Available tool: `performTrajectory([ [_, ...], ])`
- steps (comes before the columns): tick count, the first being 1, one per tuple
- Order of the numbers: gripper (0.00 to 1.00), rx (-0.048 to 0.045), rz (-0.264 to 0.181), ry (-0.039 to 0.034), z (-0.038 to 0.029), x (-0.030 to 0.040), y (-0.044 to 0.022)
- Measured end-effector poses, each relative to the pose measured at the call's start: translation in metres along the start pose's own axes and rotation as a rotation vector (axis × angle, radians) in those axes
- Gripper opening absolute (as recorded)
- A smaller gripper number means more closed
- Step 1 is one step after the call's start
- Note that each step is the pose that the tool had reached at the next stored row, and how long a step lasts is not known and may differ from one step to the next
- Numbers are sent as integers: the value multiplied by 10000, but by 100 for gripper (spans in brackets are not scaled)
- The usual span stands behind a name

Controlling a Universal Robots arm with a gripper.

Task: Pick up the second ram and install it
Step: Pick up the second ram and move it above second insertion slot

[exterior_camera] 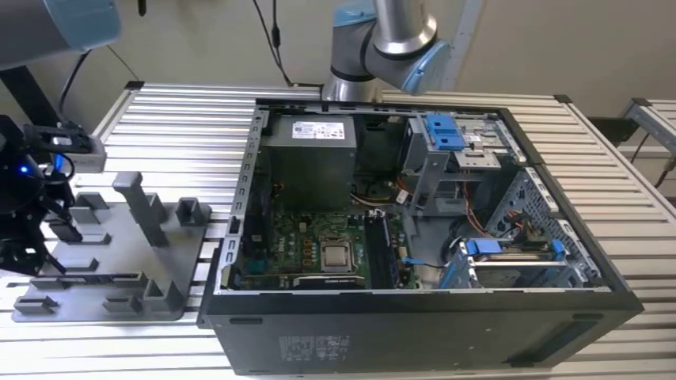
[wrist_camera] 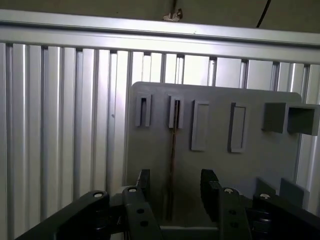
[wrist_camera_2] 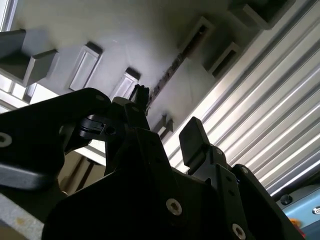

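Now: pick-up step, nothing gripped yet.
Ram [wrist_camera: 173, 145]: standing on edge in a tray [wrist_camera: 260, 160] slot, well apart from the case [exterior_camera: 423, 332].
Claw [wrist_camera: 176, 182]: open, low over the tray, one finger on each side of the board.
Grip calls for: I'd say pads square on the broad faces, clear of the slot posts.

Computer case [exterior_camera: 423, 324]: one
Grey tray [exterior_camera: 111, 257]: one
Ram stick [wrist_camera: 172, 150] standing in the tray: one
Fingers [wrist_camera: 144, 182]: two
Tabletop [exterior_camera: 180, 119]: one
Power supply box [exterior_camera: 306, 162]: one
Processor [exterior_camera: 337, 255]: one
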State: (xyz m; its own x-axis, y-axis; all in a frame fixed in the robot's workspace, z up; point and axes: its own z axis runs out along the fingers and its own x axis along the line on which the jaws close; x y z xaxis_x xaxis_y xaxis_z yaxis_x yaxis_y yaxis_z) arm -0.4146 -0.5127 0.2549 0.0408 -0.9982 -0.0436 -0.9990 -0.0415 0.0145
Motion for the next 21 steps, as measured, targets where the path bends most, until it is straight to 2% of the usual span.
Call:
performTrajectory([
  [21, 54, 2, -7, 0, 376, 2, -6],
])
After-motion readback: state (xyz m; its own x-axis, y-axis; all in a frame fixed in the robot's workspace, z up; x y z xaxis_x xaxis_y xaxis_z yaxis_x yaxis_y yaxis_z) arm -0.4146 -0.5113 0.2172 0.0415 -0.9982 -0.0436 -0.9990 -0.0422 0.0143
